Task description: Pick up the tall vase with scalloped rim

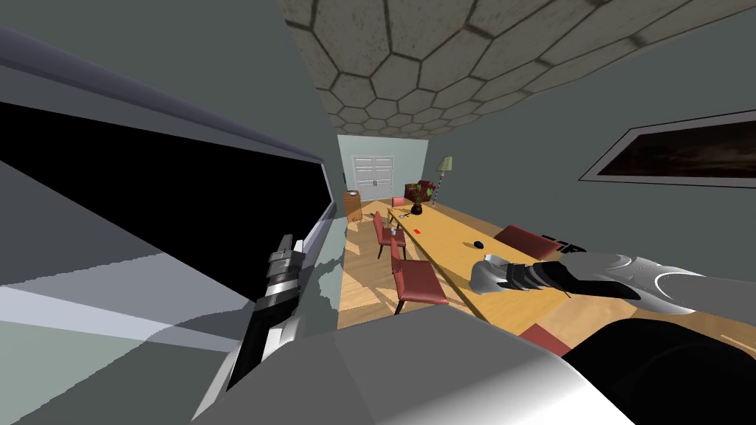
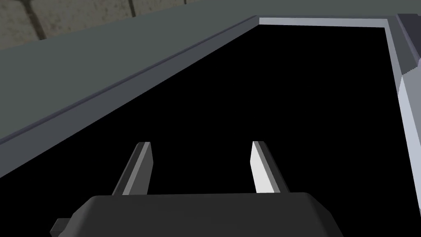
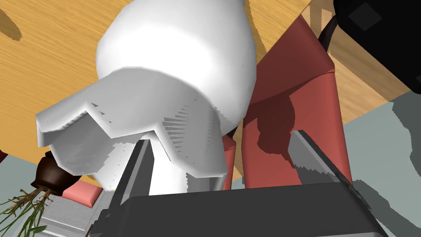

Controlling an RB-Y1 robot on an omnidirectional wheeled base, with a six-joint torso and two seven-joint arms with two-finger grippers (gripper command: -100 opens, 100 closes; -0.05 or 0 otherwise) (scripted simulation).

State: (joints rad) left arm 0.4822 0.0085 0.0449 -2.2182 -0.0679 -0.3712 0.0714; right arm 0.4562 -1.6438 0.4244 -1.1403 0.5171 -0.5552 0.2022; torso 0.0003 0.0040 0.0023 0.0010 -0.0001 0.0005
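Table (image 1: 443,237) of wood is seen from the head, red chairs (image 1: 419,281) alongside, white vase (image 1: 487,274) over its near end. Left gripper (image 2: 200,144) is held open toward a black area (image 2: 267,90). Right gripper (image 3: 220,138) is spread, one finger crossing the vase's scalloped rim.

A white vase (image 3: 172,70), far end cut off by the edge, rim partly behind the jaws; small dark item (image 1: 478,244) on the surface (image 1: 443,236) unidentifiable.
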